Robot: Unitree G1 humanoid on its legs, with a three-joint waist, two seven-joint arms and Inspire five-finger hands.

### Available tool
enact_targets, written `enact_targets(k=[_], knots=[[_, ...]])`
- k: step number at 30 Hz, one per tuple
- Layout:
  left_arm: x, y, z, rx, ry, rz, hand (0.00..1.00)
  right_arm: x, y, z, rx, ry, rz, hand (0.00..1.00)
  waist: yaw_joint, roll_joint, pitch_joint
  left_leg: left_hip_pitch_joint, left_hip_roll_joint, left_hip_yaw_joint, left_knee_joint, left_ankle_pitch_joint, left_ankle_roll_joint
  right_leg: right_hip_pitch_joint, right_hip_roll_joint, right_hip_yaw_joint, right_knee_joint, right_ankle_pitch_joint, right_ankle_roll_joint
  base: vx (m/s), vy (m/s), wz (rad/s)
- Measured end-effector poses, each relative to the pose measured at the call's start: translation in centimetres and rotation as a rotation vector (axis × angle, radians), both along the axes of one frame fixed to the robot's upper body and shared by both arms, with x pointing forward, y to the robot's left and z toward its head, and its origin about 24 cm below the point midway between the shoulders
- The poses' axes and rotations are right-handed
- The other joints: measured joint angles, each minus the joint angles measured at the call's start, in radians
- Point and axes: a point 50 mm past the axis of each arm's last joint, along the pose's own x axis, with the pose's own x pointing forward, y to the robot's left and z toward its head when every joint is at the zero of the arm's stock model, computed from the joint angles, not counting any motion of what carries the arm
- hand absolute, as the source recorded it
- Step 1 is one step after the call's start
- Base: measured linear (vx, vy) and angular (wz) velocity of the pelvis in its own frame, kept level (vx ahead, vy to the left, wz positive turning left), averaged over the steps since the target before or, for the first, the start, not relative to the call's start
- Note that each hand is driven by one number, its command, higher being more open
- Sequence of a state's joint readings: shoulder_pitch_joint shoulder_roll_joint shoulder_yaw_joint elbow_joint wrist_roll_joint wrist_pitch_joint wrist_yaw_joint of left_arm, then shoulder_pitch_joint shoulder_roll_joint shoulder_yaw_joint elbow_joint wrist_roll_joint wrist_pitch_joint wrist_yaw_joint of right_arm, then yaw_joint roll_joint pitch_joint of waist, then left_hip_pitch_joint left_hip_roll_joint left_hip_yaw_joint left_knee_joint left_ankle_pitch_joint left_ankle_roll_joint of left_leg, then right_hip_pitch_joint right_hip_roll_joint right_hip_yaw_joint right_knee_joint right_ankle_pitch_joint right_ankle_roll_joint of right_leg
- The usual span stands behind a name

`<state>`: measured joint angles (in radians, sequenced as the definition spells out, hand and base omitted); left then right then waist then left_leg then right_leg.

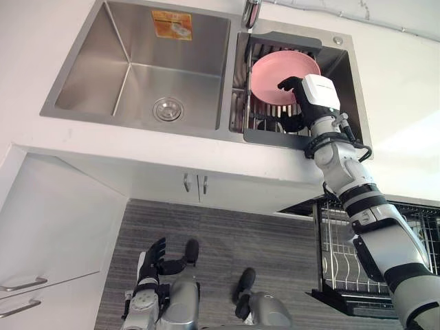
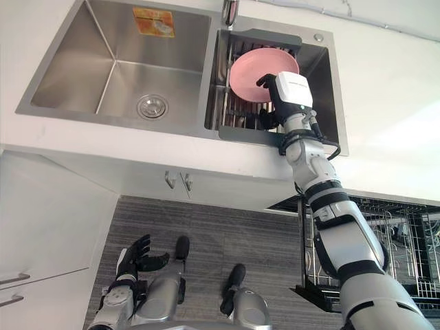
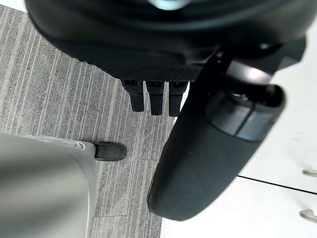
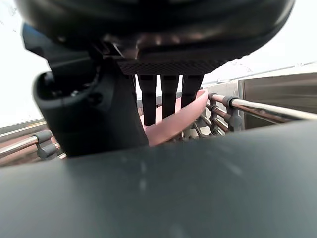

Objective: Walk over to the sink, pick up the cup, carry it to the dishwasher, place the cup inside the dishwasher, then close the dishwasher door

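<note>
The right hand is set in the right basin of the sink, its fingers held nearly straight and laid against a shallow pink dish, the thing offered here as the task's cup. The dish is laid nearly flat in the wire drainer basket, and since no closed grip can be made out, it is judged touched but not yet lifted. The walk to the sink is thus judged done and the pick-up only begun, while the carry, the placing in the pulled-out dishwasher rack below the desk and the closing of the door are all left. The left hand is hung low over the floor, its fingers relaxed and nothing held.
</note>
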<state>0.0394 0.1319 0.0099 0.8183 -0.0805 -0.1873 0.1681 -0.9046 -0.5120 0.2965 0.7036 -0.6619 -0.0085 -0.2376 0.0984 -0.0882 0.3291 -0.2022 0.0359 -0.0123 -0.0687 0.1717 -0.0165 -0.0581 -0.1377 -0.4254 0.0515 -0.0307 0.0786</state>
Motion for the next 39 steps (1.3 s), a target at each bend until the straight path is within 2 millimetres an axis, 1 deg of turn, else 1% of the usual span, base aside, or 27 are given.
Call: enact_targets(k=[2,4,6,10,15,18,20,22,25,29,33,35,37,39], knots=[[0.1,0.0,0.0,-0.001,-0.003,0.000,0.90,0.0,0.2,0.3,-0.006,-0.016,0.019,0.30,0.001,0.002,0.001,-0.007,0.004,-0.006,-0.001,0.005,-0.003,-0.003,0.006,-0.006,-0.004,0.004,-0.002,-0.03,-0.032,0.06],[0.2,0.0,0.1,-0.008,-0.009,0.007,0.90,-0.2,0.8,0.6,-0.014,-0.035,0.057,0.30,0.011,0.007,0.004,-0.012,0.012,-0.008,-0.001,0.008,-0.006,-0.006,0.012,-0.009,-0.009,0.009,-0.006,-0.02,-0.035,0.02],[0.3,-0.1,0.1,-0.013,-0.011,0.011,0.90,-0.2,1.1,0.9,-0.015,-0.046,0.071,0.30,0.014,0.010,0.006,-0.015,0.017,-0.010,-0.002,0.011,-0.008,-0.006,0.016,-0.010,-0.013,0.013,-0.009,-0.01,-0.033,0.00],[0.3,-0.2,0.1,-0.018,-0.012,0.012,0.90,-0.6,1.7,1.5,-0.004,-0.084,0.101,0.30,0.009,0.021,0.013,-0.014,0.022,-0.010,-0.007,0.014,-0.011,-0.008,0.022,-0.009,-0.015,0.022,-0.007,0.00,0.000,0.00],[0.3,-0.3,0.1,-0.021,-0.011,0.013,0.90,-1.7,1.7,1.6,0.032,-0.142,0.125,0.30,0.008,0.022,0.014,-0.005,0.023,-0.005,-0.016,0.026,-0.017,-0.007,0.024,-0.003,-0.016,0.024,-0.012,0.04,-0.015,-0.04],[0.2,-0.4,0.0,-0.025,-0.007,0.013,0.90,-2.2,1.3,2.3,0.062,-0.192,0.115,0.30,0.008,0.022,0.014,0.008,0.020,0.003,-0.017,0.024,-0.018,0.005,0.023,0.007,-0.019,0.024,-0.011,0.06,-0.010,-0.06],[0.1,-0.5,0.0,-0.025,-0.004,0.014,0.90,-2.4,0.5,3.3,0.092,-0.247,0.088,0.30,0.007,0.022,0.014,0.024,0.019,0.012,-0.017,0.019,-0.018,0.016,0.021,0.016,-0.022,0.023,-0.011,0.03,0.003,-0.07],[0.0,-0.5,-0.1,-0.025,-0.002,0.014,0.90,-2.8,0.3,3.8,0.107,-0.286,0.084,0.30,0.005,0.022,0.014,0.034,0.019,0.022,-0.017,0.015,-0.018,0.022,0.020,0.025,-0.022,0.023,-0.010,0.00,0.002,-0.14],[-0.3,-0.4,-0.2,-0.026,0.007,0.015,0.90,-4.0,0.5,4.1,0.104,-0.345,0.109,0.30,-0.006,0.022,0.013,0.054,0.019,0.037,-0.018,0.007,-0.016,0.032,0.018,0.043,-0.022,0.022,-0.008,0.00,0.000,-0.15],[-0.4,-0.4,-0.3,-0.026,0.015,0.014,0.90,-5.0,0.4,3.2,0.110,-0.350,0.121,0.30,-0.013,0.022,0.013,0.072,0.020,0.051,-0.018,0.000,-0.017,0.042,0.017,0.057,-0.022,0.020,-0.007,0.01,-0.004,-0.09],[-0.5,-0.4,-0.4,-0.025,0.022,0.011,0.90,-6.5,-0.1,2.4,0.133,-0.367,0.122,0.30,-0.023,0.020,0.010,0.081,0.019,0.062,-0.018,-0.004,-0.017,0.045,0.017,0.067,-0.026,0.020,-0.006,0.03,-0.005,-0.08],[-0.7,-0.3,-0.5,-0.024,0.030,0.011,0.90,-7.6,-0.2,1.6,0.164,-0.376,0.128,0.30,-0.029,0.019,0.009,0.096,0.020,0.080,-0.018,-0.011,-0.017,0.053,0.016,0.083,-0.030,0.020,-0.005,0.04,-0.005,-0.23],[-1.1,-0.2,-0.8,-0.020,0.049,0.002,0.90,-9.3,-0.7,0.1,0.207,-0.369,0.118,0.30,-0.042,0.018,-0.008,0.112,0.020,0.107,-0.018,-0.024,-0.018,0.056,0.015,0.109,-0.034,0.021,-0.005,0.04,-0.001,-0.33],[-1.5,-0.1,-1.0,-0.018,0.067,-0.008,0.90,-10.2,-1.2,-1.1,0.240,-0.349,0.092,0.30,-0.057,0.016,-0.022,0.121,0.022,0.126,-0.018,-0.033,-0.019,0.053,0.015,0.129,-0.035,0.021,-0.004,0.05,0.002,-0.36]])
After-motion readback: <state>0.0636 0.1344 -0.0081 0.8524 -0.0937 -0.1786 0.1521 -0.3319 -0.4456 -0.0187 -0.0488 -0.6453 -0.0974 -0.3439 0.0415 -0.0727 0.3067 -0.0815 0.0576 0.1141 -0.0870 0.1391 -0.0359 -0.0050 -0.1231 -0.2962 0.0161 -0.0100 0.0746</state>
